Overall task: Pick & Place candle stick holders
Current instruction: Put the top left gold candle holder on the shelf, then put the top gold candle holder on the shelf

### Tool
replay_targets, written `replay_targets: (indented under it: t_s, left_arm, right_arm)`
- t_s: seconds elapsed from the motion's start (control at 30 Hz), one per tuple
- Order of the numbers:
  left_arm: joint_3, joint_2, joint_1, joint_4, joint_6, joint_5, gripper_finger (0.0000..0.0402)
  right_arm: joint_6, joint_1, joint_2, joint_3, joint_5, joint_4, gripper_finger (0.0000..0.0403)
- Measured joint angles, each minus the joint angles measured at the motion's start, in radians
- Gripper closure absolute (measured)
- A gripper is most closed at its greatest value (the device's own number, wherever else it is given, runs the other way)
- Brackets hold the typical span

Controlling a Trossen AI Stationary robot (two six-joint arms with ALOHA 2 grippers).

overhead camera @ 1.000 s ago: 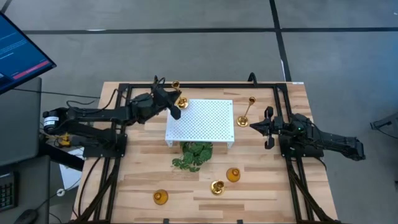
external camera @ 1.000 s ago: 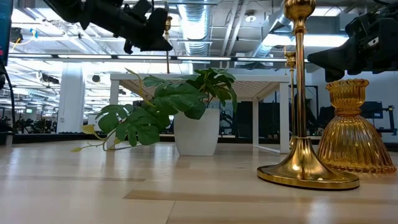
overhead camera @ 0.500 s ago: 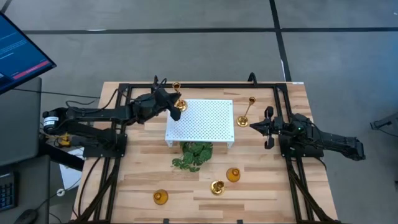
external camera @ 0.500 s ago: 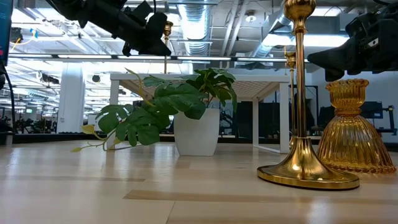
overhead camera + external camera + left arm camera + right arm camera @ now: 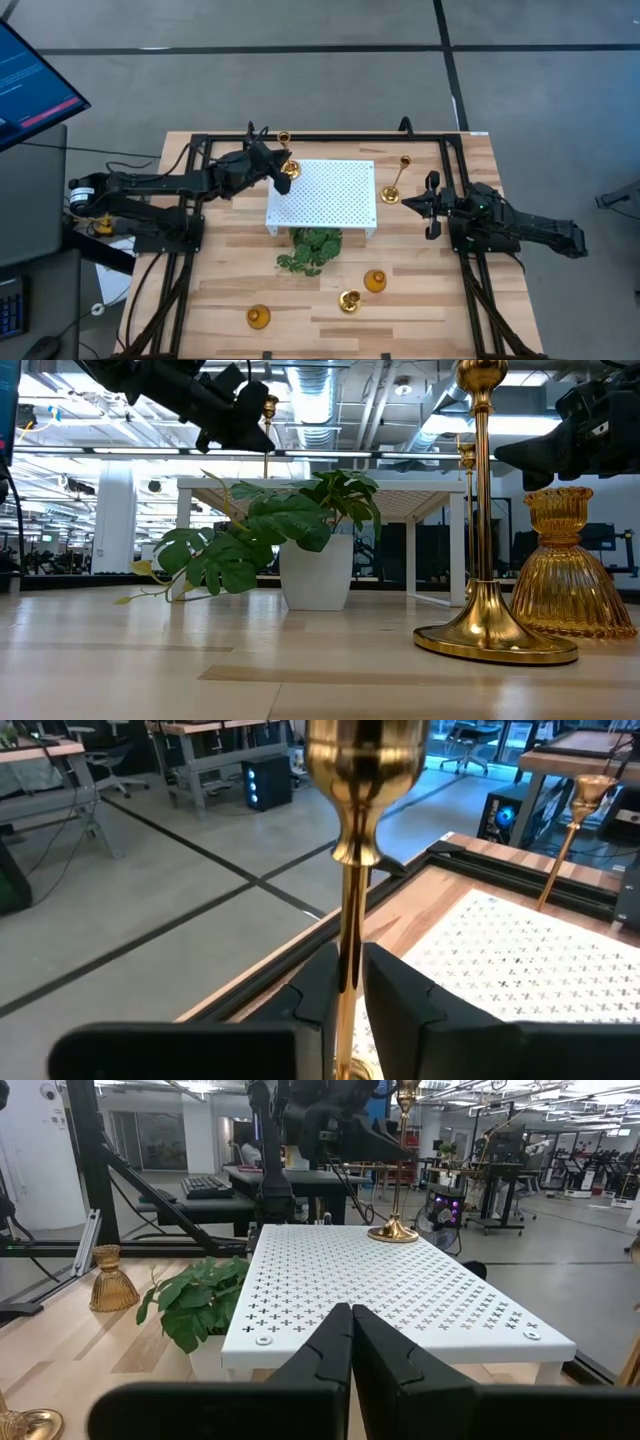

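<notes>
A tall gold candle stick holder (image 5: 285, 150) stands with its round base (image 5: 393, 1233) on the far left corner of the white perforated platform (image 5: 325, 195). My left gripper (image 5: 281, 172) is opening slightly around its stem. A second tall holder (image 5: 397, 180) stands on the table right of the platform. My right gripper (image 5: 408, 203) is shut and empty, just right of that holder. A third tall holder (image 5: 349, 300) and two short amber holders (image 5: 375, 281) (image 5: 259, 317) stand toward the near edge. My left gripper has the holder's thin stem (image 5: 348, 955) between its two fingers, below the cup top. The fingers come from the table's left, about level, and lie across the stem. The holder stands upright with its base on the platform's corner.
A green leafy plant (image 5: 312, 250) in a white pot stands at the platform's near edge. Black frame rails (image 5: 330, 137) run along the table's far, left and right sides. A monitor (image 5: 30, 85) stands off the table's left.
My left gripper has gone down a little with the tall holder, opening slightly around the stem. In the last half second it has kept still.
</notes>
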State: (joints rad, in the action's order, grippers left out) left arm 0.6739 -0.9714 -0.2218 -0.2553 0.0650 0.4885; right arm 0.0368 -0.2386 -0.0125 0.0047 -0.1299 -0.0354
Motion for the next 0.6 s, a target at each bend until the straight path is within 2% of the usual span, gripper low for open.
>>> replay_targets:
  t_s: [0.27, 0.6]
  left_arm:
    - [0.0, 0.008, 0.0, -0.006, -0.051, 0.0, 0.0321]
    - [0.0, 0.088, 0.005, 0.003, -0.066, 0.0, 0.0297]
  right_arm:
    - [0.0, 0.0, 0.0, 0.0, 0.0, 0.0, 0.0403]
    - [-0.001, 0.0, 0.0, 0.0, 0.0, 0.0, 0.0403]
